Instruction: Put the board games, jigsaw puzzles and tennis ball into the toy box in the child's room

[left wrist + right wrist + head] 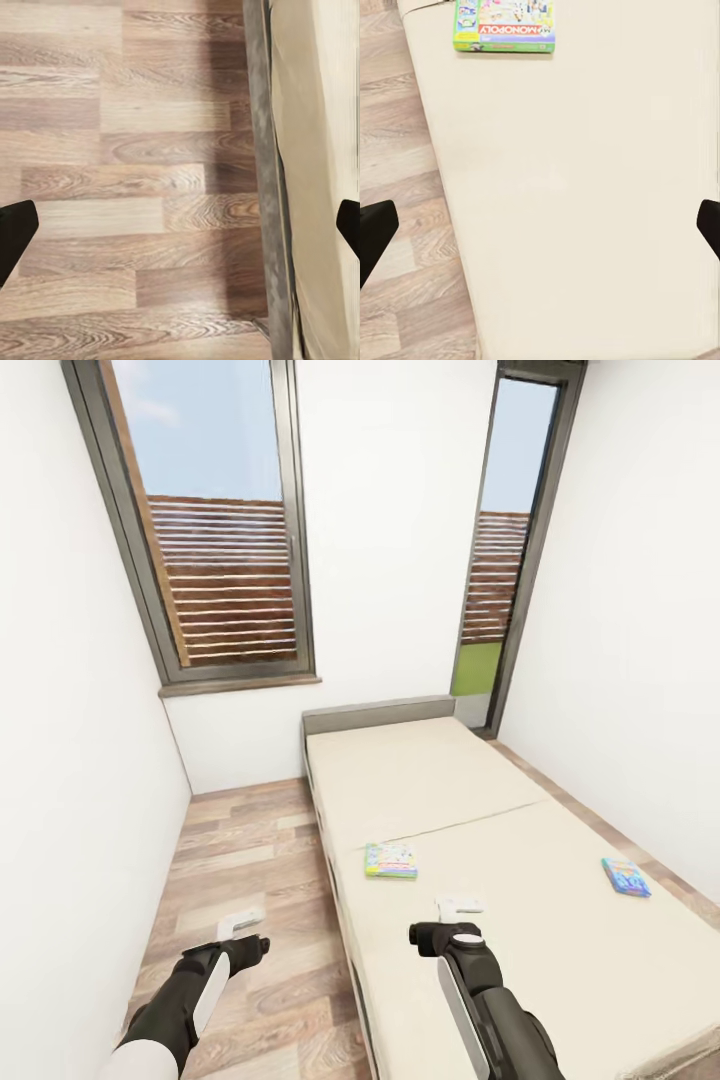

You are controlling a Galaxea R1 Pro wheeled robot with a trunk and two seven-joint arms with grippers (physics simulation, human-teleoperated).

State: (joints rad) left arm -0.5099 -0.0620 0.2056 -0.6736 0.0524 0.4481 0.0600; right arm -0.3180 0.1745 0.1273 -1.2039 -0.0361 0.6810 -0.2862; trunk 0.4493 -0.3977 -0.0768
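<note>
Approach step for the bed pickups. White-green printed board game box near beige mattress bed's left edge, small blue box near right edge. Right gripper and left gripper spread, empty. Next: reach right arm forward to the white-green box.

Both arms forward; jaws apparently apart

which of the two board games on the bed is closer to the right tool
The white-green board game, lying near the bed's floor-side edge just ahead of the right tool. The smaller blue board game sits farther off, near the bed's wall-side edge.
</note>
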